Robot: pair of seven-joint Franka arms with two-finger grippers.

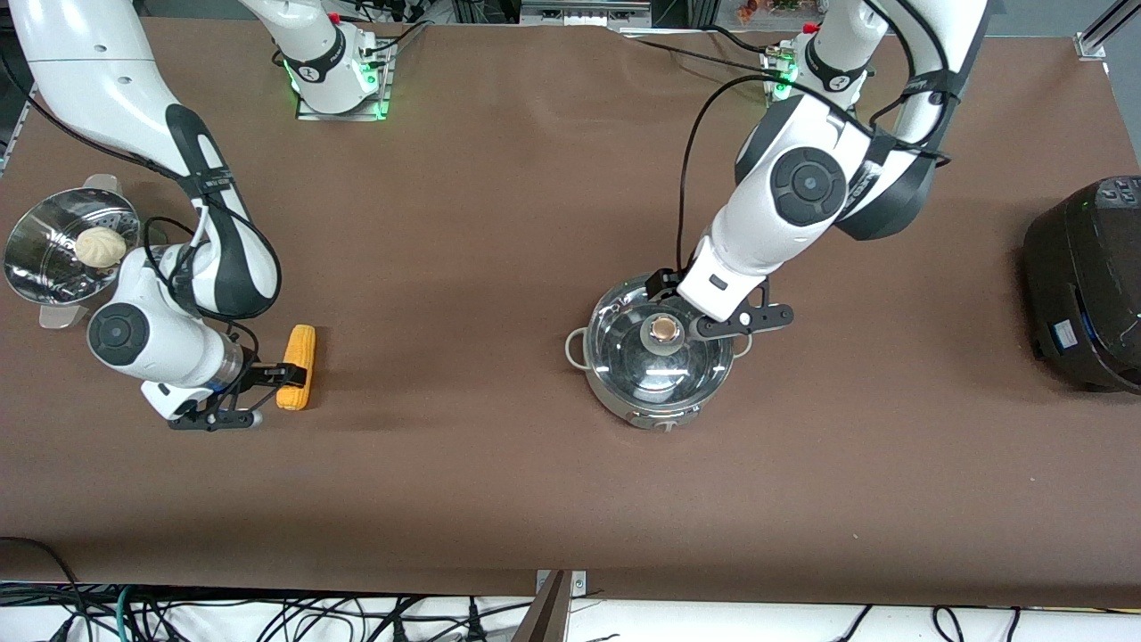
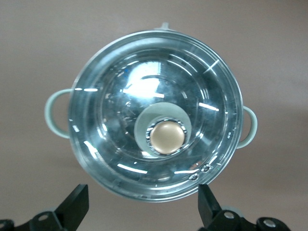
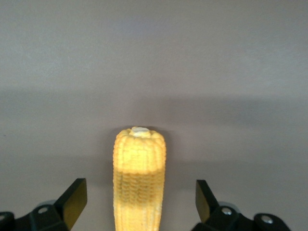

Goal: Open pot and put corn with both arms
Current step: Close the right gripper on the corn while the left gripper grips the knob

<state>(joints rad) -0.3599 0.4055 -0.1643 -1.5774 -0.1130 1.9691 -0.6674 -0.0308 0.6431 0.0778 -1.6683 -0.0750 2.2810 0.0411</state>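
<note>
Toward the right arm's end: corn untouched, pot lidded, nothing done yet.
Right gripper point(image 1: 287, 373) low over the corn point(image 1: 297, 366) on the table, fingers point(image 3: 72, 198) spread wide astride it, gripping nothing. Near mid-table, left gripper point(image 1: 700, 308) above the pot point(image 1: 660, 357), fingers wide apart, lid point(image 2: 155, 113) still on, tan knob point(image 2: 167, 136) ungrasped.

Lidded pot point(image 2: 154, 72) below left gripper point(image 2: 142, 207), jaws spread.

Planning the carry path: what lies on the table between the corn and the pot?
Nothing: in the front view only bare brown table runs from the corn to the pot.
</note>
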